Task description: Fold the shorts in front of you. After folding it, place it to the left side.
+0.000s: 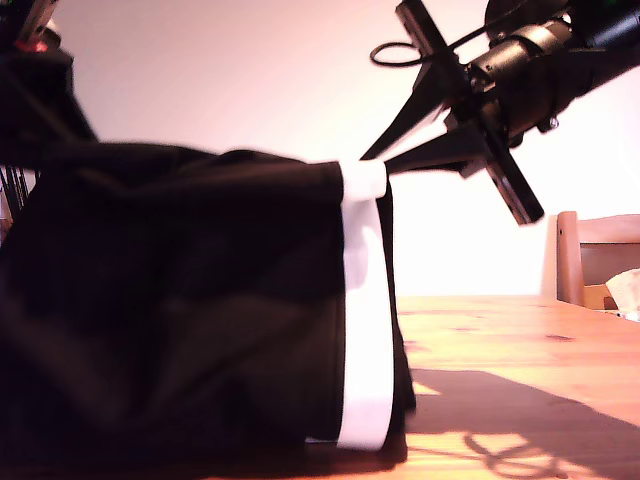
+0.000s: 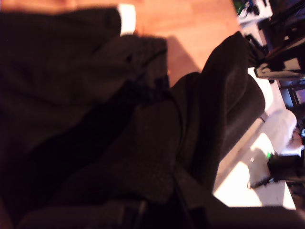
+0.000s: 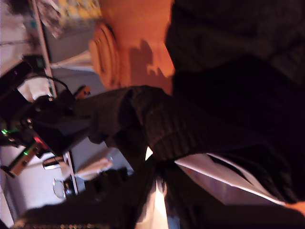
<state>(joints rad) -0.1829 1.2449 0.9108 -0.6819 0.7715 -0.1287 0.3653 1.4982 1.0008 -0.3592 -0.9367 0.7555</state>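
The shorts [image 1: 190, 300] lifted off wooden table [image 1: 520, 340], white stripe [image 1: 365, 320], no legible writing

Both pincers [image 1: 385, 165] [image 1: 35, 50] raised, each clamped on cloth.

Exterior view sits low at table [image 1: 520, 340] height, facing level across the wood, very close to the hanging shorts [image 1: 190, 300]. 2 wrist views look down along their grippers, cloth filling both. All 3 share shorts and tabletop.
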